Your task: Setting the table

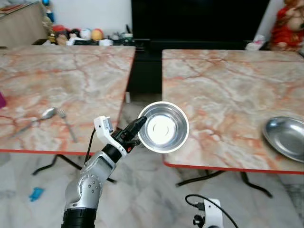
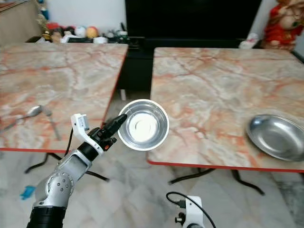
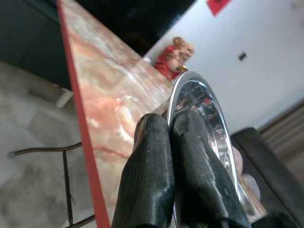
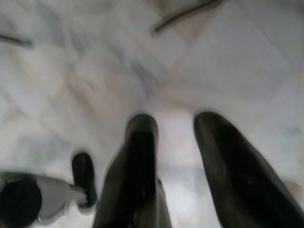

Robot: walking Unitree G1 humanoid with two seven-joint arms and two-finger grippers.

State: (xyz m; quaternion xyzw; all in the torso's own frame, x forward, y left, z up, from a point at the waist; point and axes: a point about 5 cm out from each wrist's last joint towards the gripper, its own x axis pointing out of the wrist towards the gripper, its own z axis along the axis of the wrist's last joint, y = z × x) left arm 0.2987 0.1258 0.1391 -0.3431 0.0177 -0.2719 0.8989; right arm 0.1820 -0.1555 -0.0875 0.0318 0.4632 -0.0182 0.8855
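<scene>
My left gripper [image 1: 138, 124] is shut on the rim of a shiny steel bowl [image 1: 164, 127], holding it in the air at the near left corner of the right marble table [image 1: 228, 90]. In the left wrist view the two black fingers [image 3: 156, 156] pinch the bowl's rim [image 3: 209, 109] from both sides. A steel plate [image 1: 287, 137] lies on that table's near right edge. A spoon [image 1: 43, 115] and a fork [image 1: 66, 123] lie on the left marble table [image 1: 61, 80]. My right gripper [image 4: 173, 137] hangs low over the floor, its fingers apart.
A gap with pale marble floor [image 1: 142, 190] separates the two tables. Dark table legs [image 1: 52, 164] stand beneath them. A black TV cabinet [image 1: 199, 23], toys [image 1: 85, 34] and a red figurine [image 1: 289, 23] line the back wall. A blue object [image 1: 36, 193] lies on the floor.
</scene>
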